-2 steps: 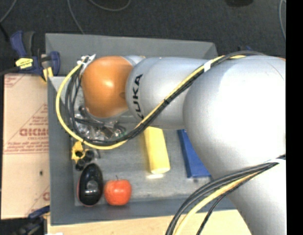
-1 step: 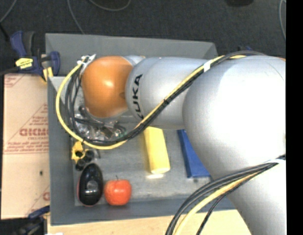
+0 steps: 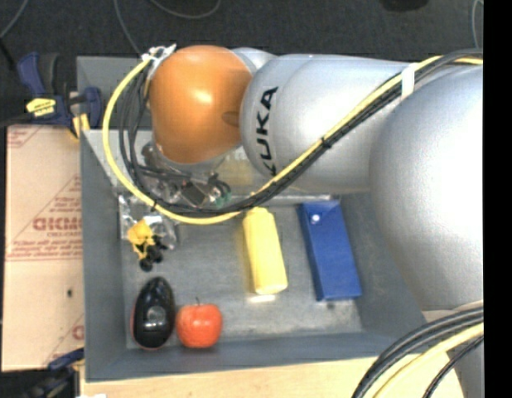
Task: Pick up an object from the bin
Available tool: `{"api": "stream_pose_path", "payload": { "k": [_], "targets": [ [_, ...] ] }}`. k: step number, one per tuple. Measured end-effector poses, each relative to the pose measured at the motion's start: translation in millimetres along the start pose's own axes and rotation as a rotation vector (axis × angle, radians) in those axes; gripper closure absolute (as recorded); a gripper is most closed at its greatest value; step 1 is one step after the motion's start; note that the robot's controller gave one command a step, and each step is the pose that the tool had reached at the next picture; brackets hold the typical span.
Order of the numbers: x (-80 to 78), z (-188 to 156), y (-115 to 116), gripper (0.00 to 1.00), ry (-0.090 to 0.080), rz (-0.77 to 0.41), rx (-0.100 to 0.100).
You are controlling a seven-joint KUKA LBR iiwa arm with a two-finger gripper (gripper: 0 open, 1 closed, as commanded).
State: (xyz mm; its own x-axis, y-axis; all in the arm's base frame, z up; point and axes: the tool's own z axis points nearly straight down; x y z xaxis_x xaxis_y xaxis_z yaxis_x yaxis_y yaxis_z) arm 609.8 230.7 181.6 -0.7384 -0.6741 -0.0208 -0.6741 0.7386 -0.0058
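Observation:
My gripper (image 3: 161, 193) hangs low at the bin's left side, mostly hidden under the arm's orange cover. Right below it, against the left wall, lies a small yellow-and-black toy (image 3: 143, 237). Whether the gripper touches the toy is hidden. A black oval thing like a computer mouse (image 3: 153, 312) lies in the near left corner, with a red apple-shaped ball (image 3: 198, 325) touching its right side.
A pale yellow oblong block (image 3: 264, 250) lies lengthwise in the bin's middle, and a blue flat block (image 3: 329, 251) lies parallel on its right. The thick silver arm covers the bin's far half and right side.

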Motion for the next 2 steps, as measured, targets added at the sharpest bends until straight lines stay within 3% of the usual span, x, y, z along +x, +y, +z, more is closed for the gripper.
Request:
{"api": "stream_pose_path", "payload": {
  "k": [1,2],
  "targets": [
    [0.1,0,0,1.00,0.000,0.001,0.000],
    [-1.9,-42,-2,1.00,0.005,0.020,-0.002]
  ]
}}
